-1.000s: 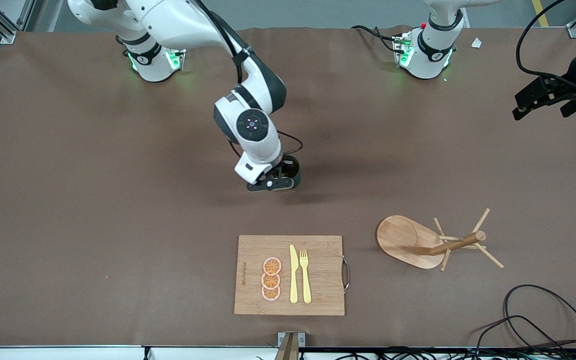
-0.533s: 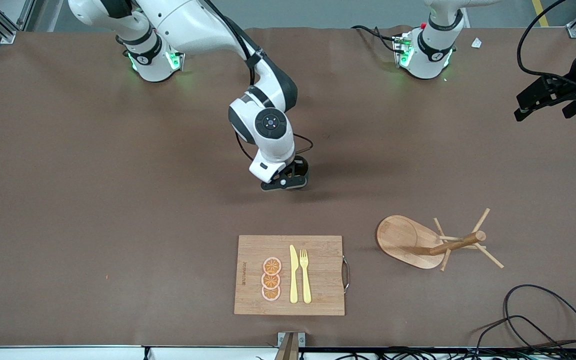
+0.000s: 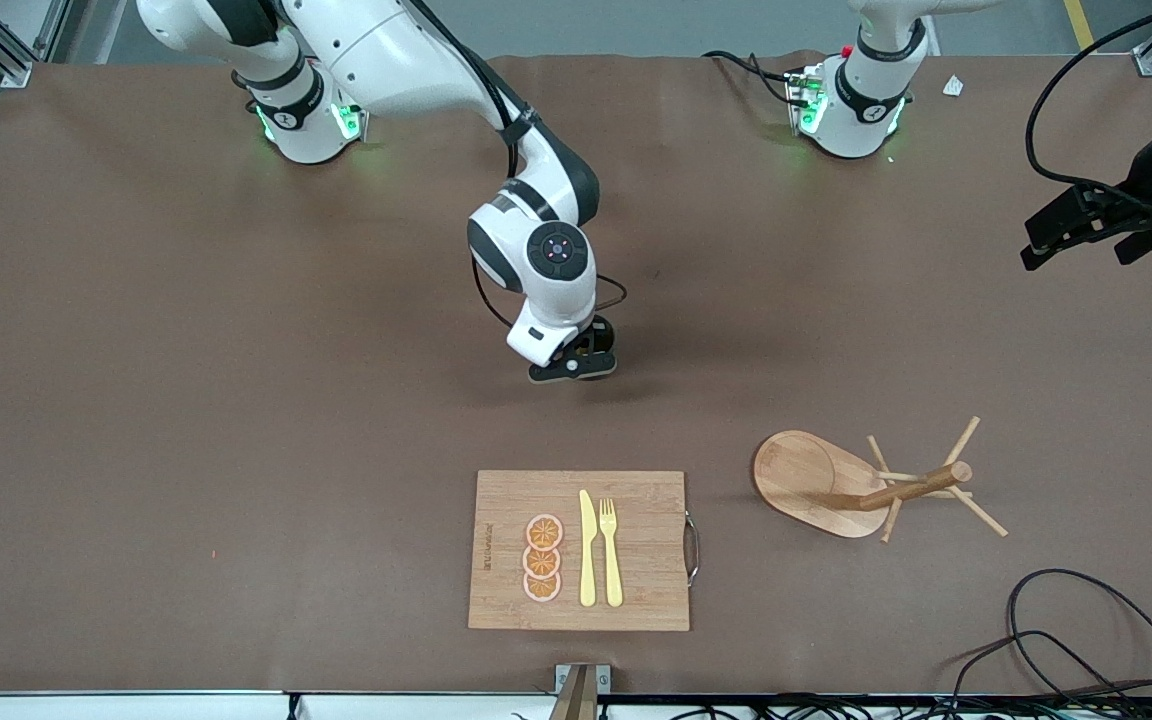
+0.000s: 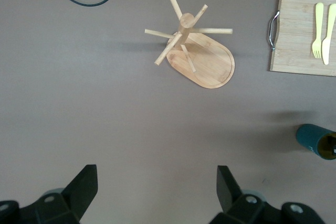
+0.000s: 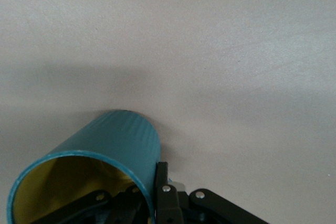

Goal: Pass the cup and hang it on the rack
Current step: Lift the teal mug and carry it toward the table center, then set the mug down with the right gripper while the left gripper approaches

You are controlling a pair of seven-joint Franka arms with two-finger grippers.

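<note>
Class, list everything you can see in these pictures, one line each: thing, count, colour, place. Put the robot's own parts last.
cup: one, teal outside, yellow inside, held in the right gripper
rack: one, light wood, toward the left arm's end of the table
cutting board: one, bamboo, nearer the front camera than the cup
knife: one, yellow, on the board
fork: one, yellow, beside the knife
orange slices: three, orange, on the board
cable: black, near the rack
right gripper: shut on the cup's rim, over mid-table
left gripper: open, waiting over the table
</note>
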